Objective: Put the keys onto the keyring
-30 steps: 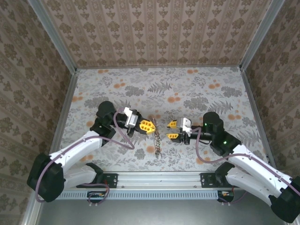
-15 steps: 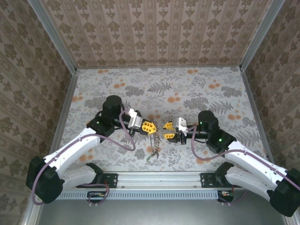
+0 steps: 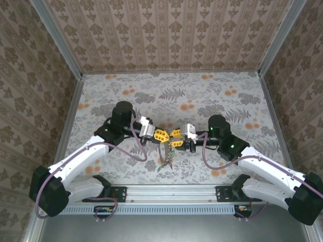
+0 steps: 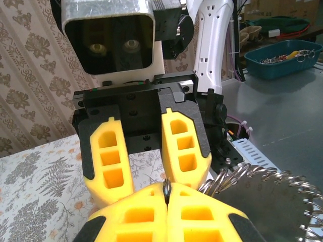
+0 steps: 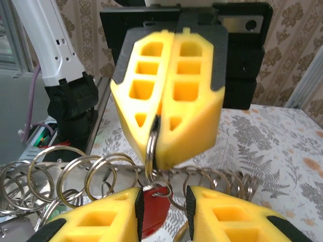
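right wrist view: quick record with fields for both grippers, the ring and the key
left gripper: shut on a metal ring, tip to tip with the other gripper
right gripper: open, fingers apart just below the held ring
red key: in the gap between the right fingers, contact unclear
ring chain: linked metal rings trailing below the grippers

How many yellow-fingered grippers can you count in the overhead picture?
2. The left gripper sits just left of centre, pinching a split ring; the right gripper faces it from the right, jaws apart.
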Motion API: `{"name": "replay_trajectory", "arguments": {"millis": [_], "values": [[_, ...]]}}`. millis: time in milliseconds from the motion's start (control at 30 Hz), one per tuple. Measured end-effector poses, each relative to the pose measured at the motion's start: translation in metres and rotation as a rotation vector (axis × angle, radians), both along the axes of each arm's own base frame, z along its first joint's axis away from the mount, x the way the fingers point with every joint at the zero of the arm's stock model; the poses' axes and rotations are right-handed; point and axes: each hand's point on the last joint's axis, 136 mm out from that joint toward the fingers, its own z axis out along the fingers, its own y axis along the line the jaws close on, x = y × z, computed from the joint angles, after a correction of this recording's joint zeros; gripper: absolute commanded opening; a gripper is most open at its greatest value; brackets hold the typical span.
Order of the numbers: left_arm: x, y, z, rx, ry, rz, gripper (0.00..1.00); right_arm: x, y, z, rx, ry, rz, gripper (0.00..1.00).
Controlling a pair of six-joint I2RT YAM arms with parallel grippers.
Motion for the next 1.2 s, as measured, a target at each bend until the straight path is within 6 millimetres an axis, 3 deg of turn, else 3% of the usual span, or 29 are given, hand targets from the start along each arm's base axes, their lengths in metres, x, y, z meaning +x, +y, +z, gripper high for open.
{"name": "replay_trajectory", "arguments": {"millis": [433, 700, 933, 1200], "values": [[0.011, 0.001, -0.001, 0.005, -0.01, 0.042, 0.0, 0.005, -0.003, -0.014, 0.031, -0.007, -0.095, 0.39], [0.015, 0.003, 0.0, 0.0, -0.016, 0.055, 0.0, 0.008, -0.017, -0.029, 0.027, 0.005, -0.184, 0.35], [0.018, 0.001, -0.001, -0.005, -0.02, 0.052, 0.0, 0.01, -0.012, -0.029, 0.035, 0.002, -0.188, 0.3], [0.018, 0.0, -0.002, -0.002, -0.013, 0.049, 0.0, 0.011, -0.009, -0.029, 0.039, -0.007, -0.184, 0.33]]}}
